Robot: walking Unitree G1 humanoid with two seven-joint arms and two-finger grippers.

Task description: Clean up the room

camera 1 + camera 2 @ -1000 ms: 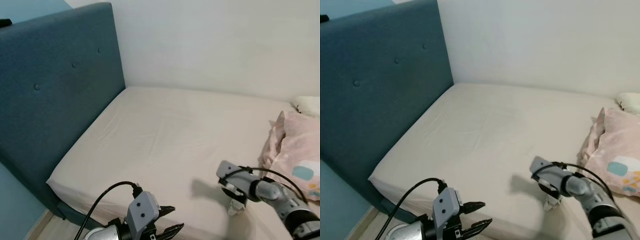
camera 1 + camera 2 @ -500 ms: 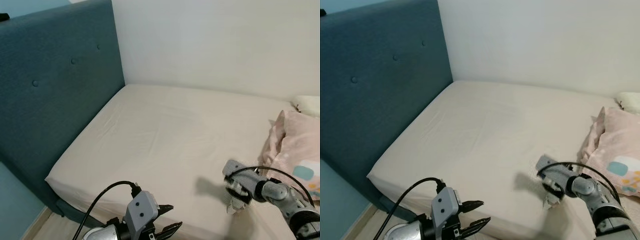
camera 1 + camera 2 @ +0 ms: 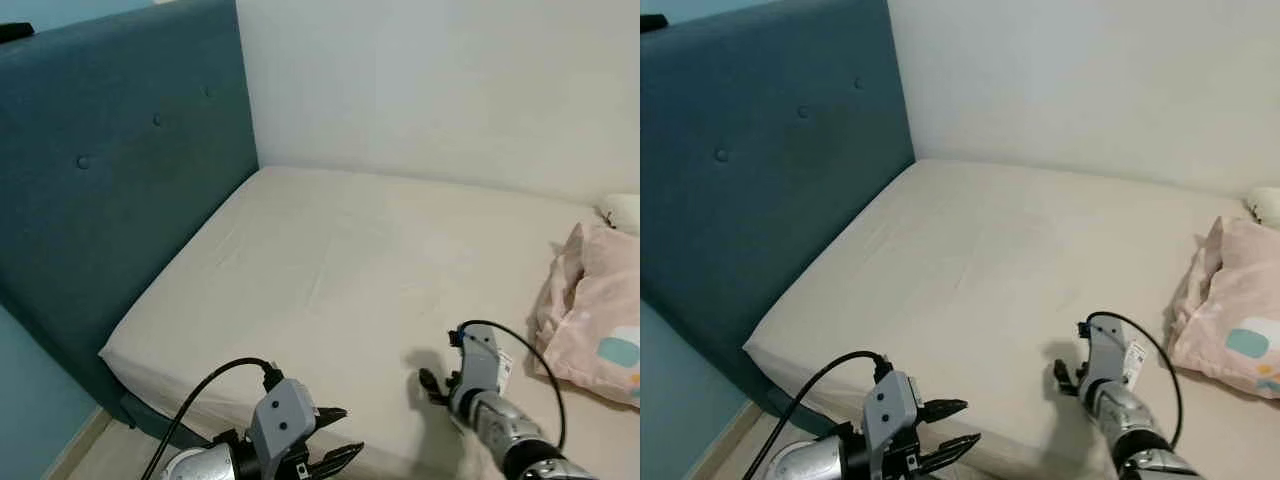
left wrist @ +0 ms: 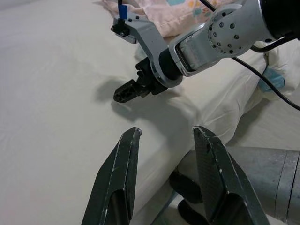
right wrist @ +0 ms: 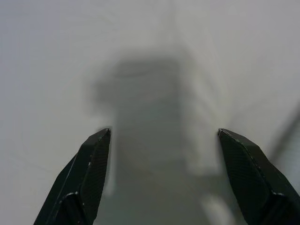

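Cream sheeting covers the bed (image 3: 340, 260) across the middle of the head views, with a white wall behind it. Low at the lower right of those views, the right tool (image 3: 432, 385) hovers just above the sheet near the bed's front edge, its two black fingers (image 5: 91, 173) spread wide with nothing between them. At the bottom centre, the left tool (image 3: 335, 466) hangs off the bed's front edge, fingers parted and empty too. Further out, a pink pillow (image 3: 600, 320) lies at the right edge of the frame, and a teal buttoned headboard (image 3: 120, 190) fills the upper left.
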